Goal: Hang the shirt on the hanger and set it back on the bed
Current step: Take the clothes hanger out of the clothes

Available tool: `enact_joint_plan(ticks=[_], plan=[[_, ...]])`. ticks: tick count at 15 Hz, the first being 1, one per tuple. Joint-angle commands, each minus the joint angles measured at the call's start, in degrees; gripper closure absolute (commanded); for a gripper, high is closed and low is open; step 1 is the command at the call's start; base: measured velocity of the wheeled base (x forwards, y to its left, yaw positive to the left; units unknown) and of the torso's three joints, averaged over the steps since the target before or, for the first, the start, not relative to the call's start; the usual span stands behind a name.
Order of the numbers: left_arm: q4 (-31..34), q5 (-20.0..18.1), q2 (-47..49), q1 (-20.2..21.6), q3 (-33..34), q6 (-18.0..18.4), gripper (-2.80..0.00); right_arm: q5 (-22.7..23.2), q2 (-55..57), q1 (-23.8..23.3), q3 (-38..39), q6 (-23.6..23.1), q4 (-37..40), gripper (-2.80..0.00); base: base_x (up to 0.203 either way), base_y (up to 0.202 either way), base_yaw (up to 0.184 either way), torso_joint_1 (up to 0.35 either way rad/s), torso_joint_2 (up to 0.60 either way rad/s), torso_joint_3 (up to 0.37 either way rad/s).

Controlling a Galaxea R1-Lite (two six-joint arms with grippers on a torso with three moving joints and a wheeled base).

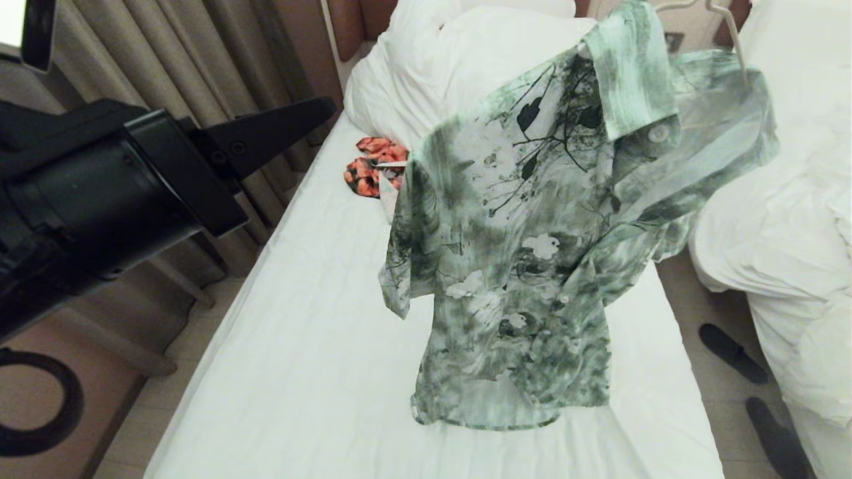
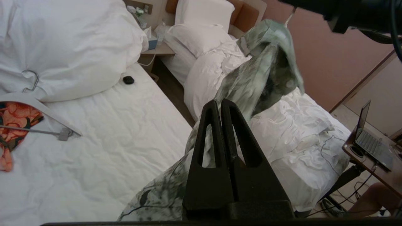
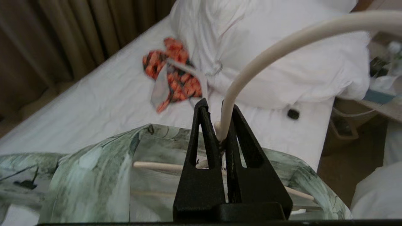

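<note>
The green and white flowered shirt point(image 1: 519, 266) hangs in the air over the bed point(image 1: 299, 366), draped on the cream wire hanger point(image 1: 735, 46). Its lower hem reaches down to the sheet. In the right wrist view my right gripper point(image 3: 220, 125) is shut on the hanger point(image 3: 267, 50) at the base of its hook, with the shirt's collar point(image 3: 94, 175) just beneath; this gripper is outside the head view. My left gripper point(image 1: 329, 106) is held out to the left of the shirt, apart from it and shut on nothing. Its fingertips point(image 2: 211, 105) press together in front of the shirt point(image 2: 260, 72).
An orange-red garment on a flat white hanger point(image 1: 373, 166) lies near the bunched duvet point(image 1: 432, 73) at the bed's head. A neighbouring bed heaped with bedding point(image 1: 799, 233) stands to the right, with dark slippers point(image 1: 732, 352) on the floor between. Curtains point(image 1: 166, 60) hang at the left.
</note>
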Motion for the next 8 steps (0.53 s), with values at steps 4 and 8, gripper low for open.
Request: enact_joint_plan(ticks=[4,8], plan=[[-0.25,0.02,0.07,-0.38,0.09,-0.06,0.0,1.38,0.32,-3.52,-0.02,-2.95,-11.04,0.0,0.0,0.0,0.0,0.0,0.0,0.0],[-0.32,0.17,0.93,-0.38,-0.08,-0.06,0.0,1.17,0.32,-3.82,-0.02,-3.72,-9.77,0.0,0.0,0.0,0.0,0.0,0.0,0.0]])
